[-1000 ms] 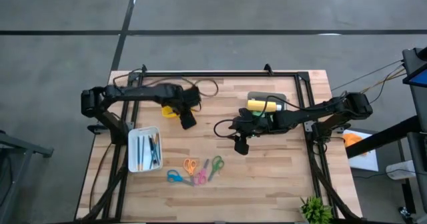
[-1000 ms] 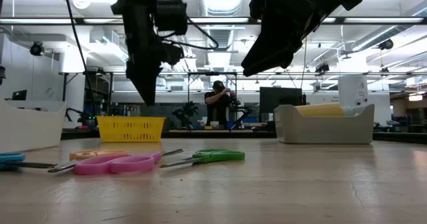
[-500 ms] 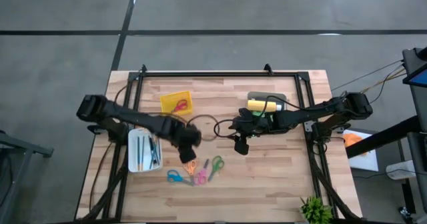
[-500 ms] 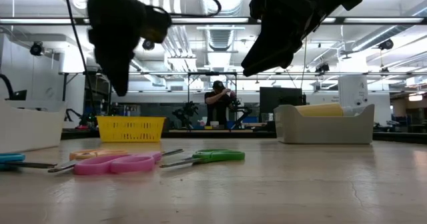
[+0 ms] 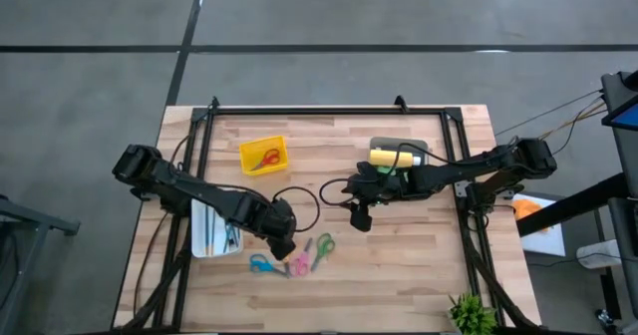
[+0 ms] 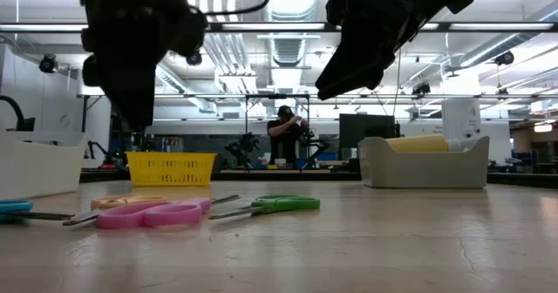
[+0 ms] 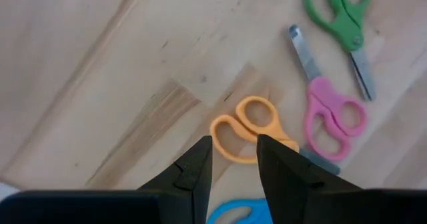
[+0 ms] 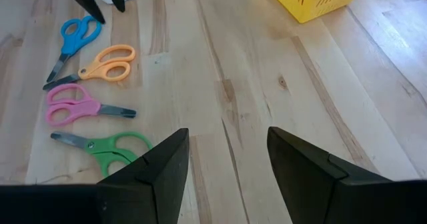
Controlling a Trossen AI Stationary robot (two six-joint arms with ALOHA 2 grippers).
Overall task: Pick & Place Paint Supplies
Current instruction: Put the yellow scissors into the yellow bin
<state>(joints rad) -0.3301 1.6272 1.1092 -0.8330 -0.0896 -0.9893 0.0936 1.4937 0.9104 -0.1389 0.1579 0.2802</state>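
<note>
The left jaws (image 5: 283, 245) are seen above the wooden counter (image 5: 399, 265), held apart with nothing between them. Directly under and just ahead of these jaws the orange scissors (image 7: 248, 129) are lying flat; the pink scissors (image 7: 331, 121) are just beyond them, the green scissors (image 7: 339, 16) farther out, and the blue scissors (image 7: 235, 213) are partly hidden beneath the jaws. In the low view the left jaws hang clear of the counter surface.

The right jaws (image 5: 360, 218) are held apart and empty, also raised above the counter, well apart from the four pairs of scissors, which are seen to the left in the right wrist view. A yellow basket (image 5: 264, 156) holding red scissors (image 5: 269, 159) is seen far ahead of the right jaws and well behind the left jaws.

A grey tray (image 5: 421, 147) just behind the right jaws holds a yellow paint bottle (image 5: 391, 157), lying on its side; something green is seen beside it, mostly covered by the right arm. A white tray (image 5: 202, 220), near the left jaws beside the left arm, holds thin brushes and pens (image 5: 228, 230).

A person (image 6: 287, 136) is seen standing far off in the room.
</note>
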